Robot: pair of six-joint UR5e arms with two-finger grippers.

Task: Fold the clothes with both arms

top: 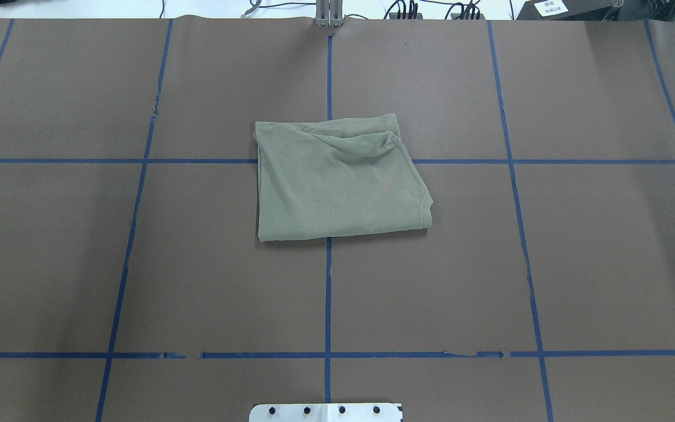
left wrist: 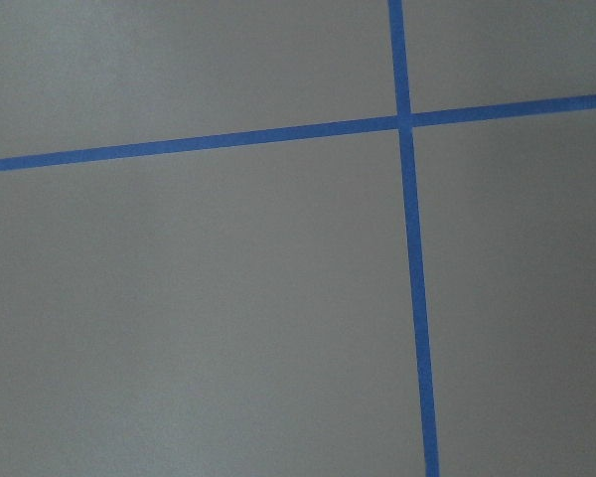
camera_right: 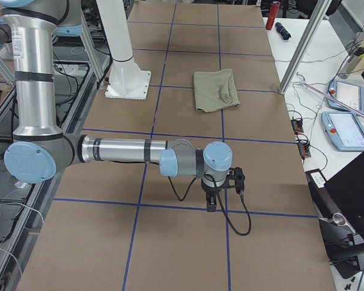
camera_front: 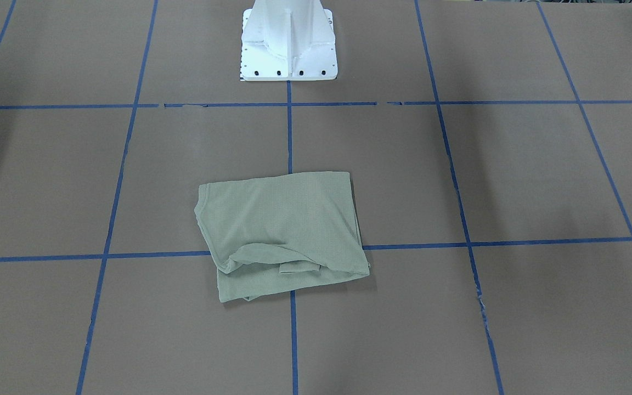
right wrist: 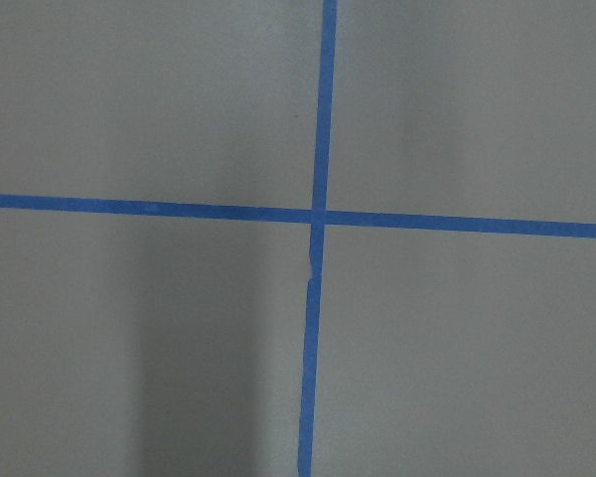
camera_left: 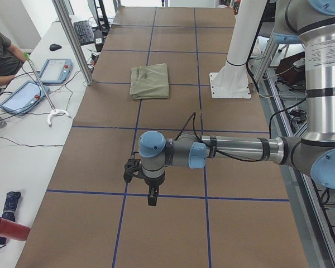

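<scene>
Table surface: brown paper sheet (camera_front: 513,164) gridded with blue tape lines (camera_front: 289,137); a white metal pedestal base (camera_front: 288,46) stands at the robot's edge.
Shirt position: the sage-green knit shirt (camera_front: 280,225) lies mid-table across a tape crossing, in front of the pedestal and well apart from it.
Left arm: the silver-grey left arm (camera_left: 234,149) hangs low over bare paper, well apart from the shirt. Its black left gripper (camera_left: 151,199) points down, with the fingers apart.
Right arm: the silver-grey right arm (camera_right: 121,150) is posed likewise at the table's other end. For the black right gripper (camera_right: 210,206), fingers apart or together cannot be told.
Wrist views: only paper and tape crossings, no cloth.
Risk: the rumpled loose layer on the side away from the robot could spring open or slide, because nothing holds it. Any further pinch there might catch only the top ply and drag the stack askew.
Shirt look: folded into a compact, rough rectangle, and probably near finished. The robot-side edge is fairly straight and flat. The far edge is wavy, with a lifted flap and layers showing beneath. One corner curves round. No logo or tag shows.
</scene>
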